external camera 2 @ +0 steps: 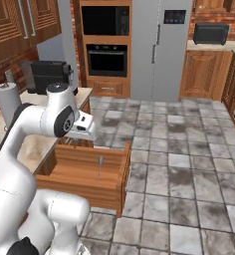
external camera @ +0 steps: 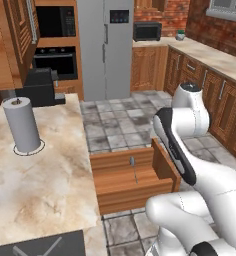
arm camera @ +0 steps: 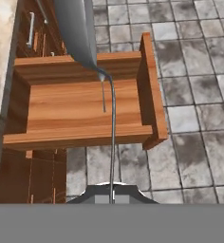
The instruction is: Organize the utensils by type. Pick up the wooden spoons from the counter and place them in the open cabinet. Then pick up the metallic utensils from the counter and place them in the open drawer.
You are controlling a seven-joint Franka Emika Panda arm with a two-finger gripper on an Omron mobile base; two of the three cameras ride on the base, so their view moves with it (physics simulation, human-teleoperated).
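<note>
1. One metal spoon (external camera: 134, 170) already lies on the floor of the open drawer (external camera: 121, 194), near its middle.
2. The hand (arm camera: 112, 192) is clenched on a second metal spoon (arm camera: 112, 137), held above the drawer, bowl toward twelve o'clock in the hand view.
3. The bench (external camera: 35, 170) shows no spoons left, so the wooden ones seem put away.
4. Left, I judge: lower this spoon in and release.

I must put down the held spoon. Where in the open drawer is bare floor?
The open drawer holds one metal spoon near its middle. Bare wood lies on both sides of it, toward each side wall. The gripper holds another metal spoon above it.
</note>
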